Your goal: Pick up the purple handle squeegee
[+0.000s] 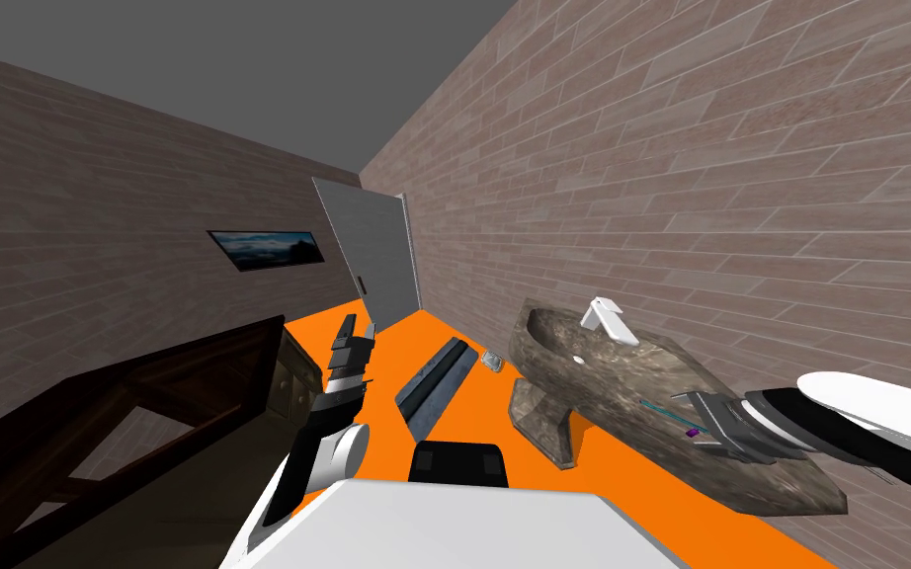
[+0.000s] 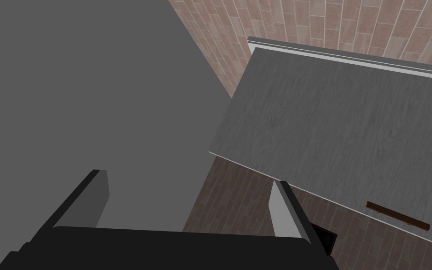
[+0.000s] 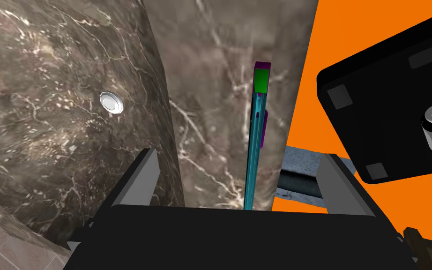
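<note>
Squeegee (image 3: pixel 256 140) is lying flat on the broad ledge of the dark marbled sink (image 1: pixel 631 395), beside the basin. It is a thin teal strip with a green block (image 3: pixel 260 80) and a purple cap at its far end, and a sliver of purple handle (image 3: pixel 265 123) is peeking out partway along. It is running lengthwise away from my right gripper (image 3: pixel 237 157), and its near end is passing under the gripper's dark body.

That gripper's fingers are standing spread with nothing between them but the strip. The strip is sitting off-centre, nearer the finger on the floor side. I cannot tell whether the tips are touching the ledge yet.

I am judging this as the final line-up before the grasp: the hand is straddling the tool, not gripping it. The next move is calling for a small sideways correction to centre the strip. After that I am planning to settle down until the blades are flanking it, then a close and a straight lift. The strip is looking narrow and low, so a shallow pinch may be slipping off.

Further out, the drain (image 3: pixel 112 101) is showing in the basin, a white faucet (image 1: pixel 607 321) is standing at its back, and the orange floor (image 3: pixel 374 28) is lying beyond the ledge.

My left gripper (image 2: pixel 188 177) is hanging raised over the floor near a dark wooden cabinet (image 1: pixel 290 380), fingers spread and empty.
</note>
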Robot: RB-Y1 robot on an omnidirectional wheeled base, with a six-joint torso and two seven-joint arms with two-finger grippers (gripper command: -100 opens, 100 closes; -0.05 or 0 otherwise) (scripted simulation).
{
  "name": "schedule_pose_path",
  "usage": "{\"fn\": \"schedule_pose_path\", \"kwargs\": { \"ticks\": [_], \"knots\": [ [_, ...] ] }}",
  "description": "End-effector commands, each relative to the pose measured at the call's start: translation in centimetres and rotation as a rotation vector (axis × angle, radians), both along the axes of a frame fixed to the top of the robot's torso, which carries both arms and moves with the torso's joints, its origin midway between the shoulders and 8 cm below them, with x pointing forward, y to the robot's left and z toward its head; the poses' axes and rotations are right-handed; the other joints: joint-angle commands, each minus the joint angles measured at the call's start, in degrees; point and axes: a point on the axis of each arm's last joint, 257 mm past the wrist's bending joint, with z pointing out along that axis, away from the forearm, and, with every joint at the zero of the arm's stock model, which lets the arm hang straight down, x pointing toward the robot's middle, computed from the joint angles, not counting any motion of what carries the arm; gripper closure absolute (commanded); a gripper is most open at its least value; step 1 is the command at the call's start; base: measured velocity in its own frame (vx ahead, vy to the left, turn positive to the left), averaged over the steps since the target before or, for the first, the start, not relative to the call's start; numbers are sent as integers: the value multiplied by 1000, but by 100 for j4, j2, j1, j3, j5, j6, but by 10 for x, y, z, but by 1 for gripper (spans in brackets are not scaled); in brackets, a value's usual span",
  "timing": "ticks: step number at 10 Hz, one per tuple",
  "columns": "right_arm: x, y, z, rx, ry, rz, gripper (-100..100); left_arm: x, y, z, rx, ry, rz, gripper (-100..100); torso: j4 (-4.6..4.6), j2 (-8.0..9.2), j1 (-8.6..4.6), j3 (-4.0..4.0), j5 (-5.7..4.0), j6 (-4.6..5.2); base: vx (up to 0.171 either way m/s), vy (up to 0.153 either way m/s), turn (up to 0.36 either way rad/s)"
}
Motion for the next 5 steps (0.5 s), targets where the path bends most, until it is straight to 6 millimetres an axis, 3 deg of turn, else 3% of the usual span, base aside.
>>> {"fn": "schedule_pose_path", "kwargs": {
  "ticks": [1,5],
  "knots": [
    [-5,6,1,23,26,1,-100,0,0,0,0,0,0,0,0,0,0,0,0,0,15,-26,-9],
    [-16,23,5,80,90,-2,-100,0,0,0,0,0,0,0,1,4,2,2,1,0,18,-40,-9]
  ]
}}
